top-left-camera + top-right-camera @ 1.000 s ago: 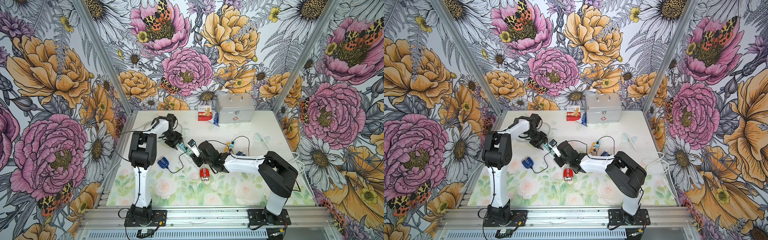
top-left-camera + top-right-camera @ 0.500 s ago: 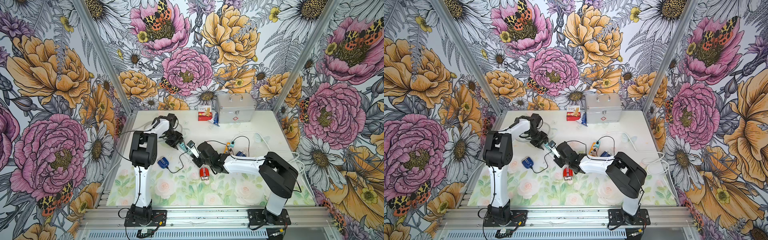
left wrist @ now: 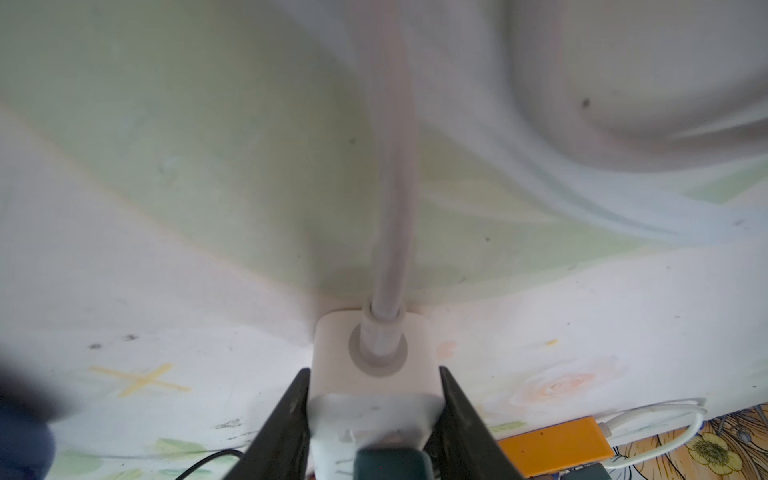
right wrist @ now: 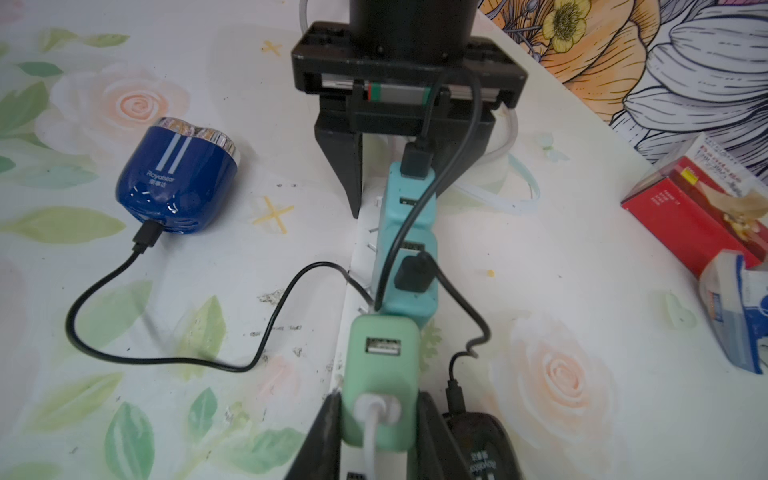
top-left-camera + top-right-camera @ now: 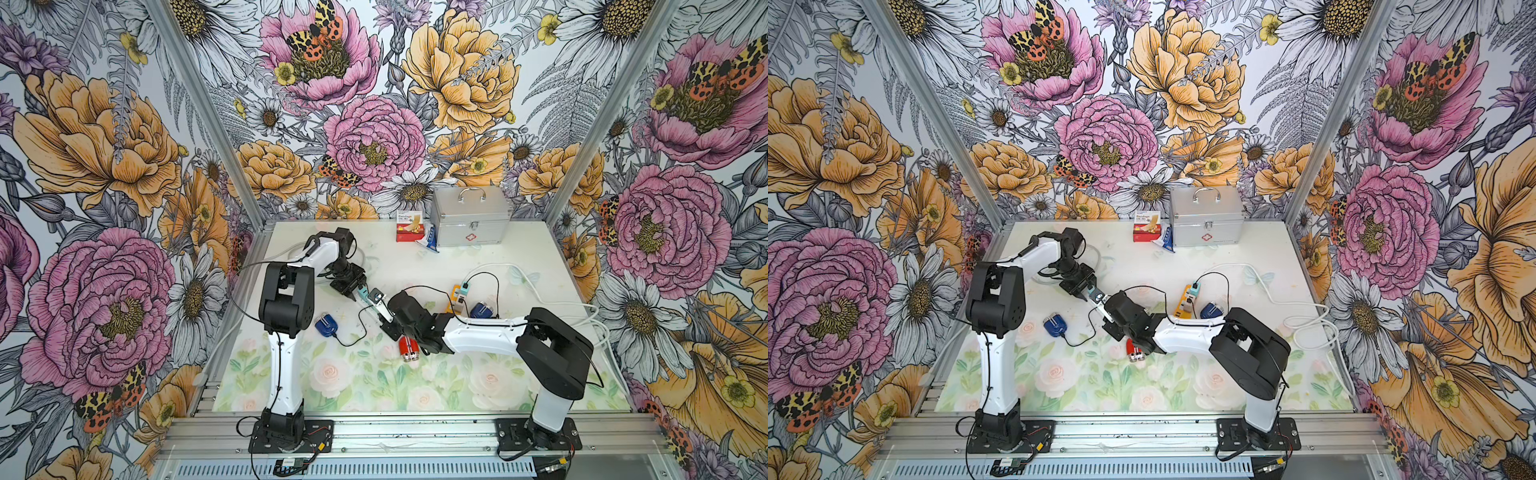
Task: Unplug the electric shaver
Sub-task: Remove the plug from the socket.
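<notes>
Blue shaver (image 4: pixel 176 178): a glossy dark blue, rounded body with two pale stripes and "Royalstar" printed on it, and chrome cutting heads at one end.
Shaver position: it lies flat on the flowered bench (image 5: pixel 332 382), close to the left arm's upright link in both top views (image 5: pixel 1054 325), apart from both tools.
Shaver plug: a black connector sits in the base of the shaver, opposite the heads.
Black cable (image 4: pixel 166 357): it loops across the bench from the shaver to the teal adapters (image 4: pixel 397 216) on the white power strip (image 3: pixel 336 353).
Left tool (image 3: pixel 374 374): clenched on the end of the power strip, where the strip's thick pale cord leaves it.
Right tool (image 4: pixel 376 415): clamped on the light green adapter (image 4: pixel 382 332), which stands on the strip next to the teal ones and has a white plug in its face.
Black shaver (image 4: pixel 478 453): just beside the right tool, with its own black lead running to a teal adapter.
Red shaver (image 5: pixel 408 350): on the bench, against the right arm's wrist.
Second blue shaver (image 5: pixel 482 309): near an orange strip (image 5: pixel 453 305), behind the right arm.
</notes>
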You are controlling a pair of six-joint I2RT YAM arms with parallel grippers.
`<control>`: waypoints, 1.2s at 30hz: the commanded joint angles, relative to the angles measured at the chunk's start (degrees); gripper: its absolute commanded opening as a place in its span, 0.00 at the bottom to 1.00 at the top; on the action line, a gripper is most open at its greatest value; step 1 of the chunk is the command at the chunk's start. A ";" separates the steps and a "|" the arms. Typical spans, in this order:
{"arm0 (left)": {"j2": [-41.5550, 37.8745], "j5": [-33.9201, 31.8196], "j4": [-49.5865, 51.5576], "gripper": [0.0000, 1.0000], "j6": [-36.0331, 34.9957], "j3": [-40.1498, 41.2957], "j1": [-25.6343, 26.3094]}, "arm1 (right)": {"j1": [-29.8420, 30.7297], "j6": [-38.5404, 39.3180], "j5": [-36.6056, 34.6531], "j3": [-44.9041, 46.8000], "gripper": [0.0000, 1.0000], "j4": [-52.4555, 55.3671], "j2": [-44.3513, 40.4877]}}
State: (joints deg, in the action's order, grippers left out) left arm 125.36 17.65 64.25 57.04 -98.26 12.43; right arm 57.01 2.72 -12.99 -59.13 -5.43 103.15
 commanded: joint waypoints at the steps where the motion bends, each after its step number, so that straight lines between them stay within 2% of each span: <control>1: 2.50 -1.69 -8.09 0.45 2.92 -1.51 -1.20 | 2.39 2.79 -0.09 -2.09 0.00 -1.16 -0.44; 4: 2.42 -2.32 -8.09 0.45 2.56 -1.28 -1.26 | 0.18 -1.35 5.03 -1.77 0.00 -0.46 -1.93; 9: 2.49 -3.18 -8.08 0.45 1.85 -0.95 -1.53 | -3.65 -9.64 17.76 -1.52 0.00 -1.91 -2.61; 16: 2.69 -3.39 -8.02 0.45 1.76 -1.12 -1.53 | -4.28 -11.23 25.52 -0.93 0.00 -4.76 -2.40; 19: 2.74 -3.44 -8.00 0.45 1.77 -1.19 -1.66 | -3.79 -10.99 23.90 -0.94 0.00 -4.61 -2.37; 24: 3.21 -3.34 -8.04 0.45 1.93 -1.63 -1.72 | 0.70 -1.25 6.60 -1.22 0.00 -0.93 -3.31; 27: 3.57 -3.03 -8.03 0.45 1.95 -1.92 -1.57 | 1.96 1.10 1.48 -2.23 0.00 -0.29 -2.37; 30: 3.54 -3.05 -8.03 0.45 1.79 -1.89 -1.61 | 1.59 -0.26 1.99 -2.25 0.00 -0.08 -2.42; 36: 3.33 -3.24 -8.00 0.44 1.41 -1.41 -1.62 | -2.58 -6.98 11.31 1.42 0.00 -4.12 -5.30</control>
State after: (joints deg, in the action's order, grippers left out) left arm 125.97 17.89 64.99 56.53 -98.80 11.88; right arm 55.18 -0.56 -9.50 -58.57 -5.80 102.52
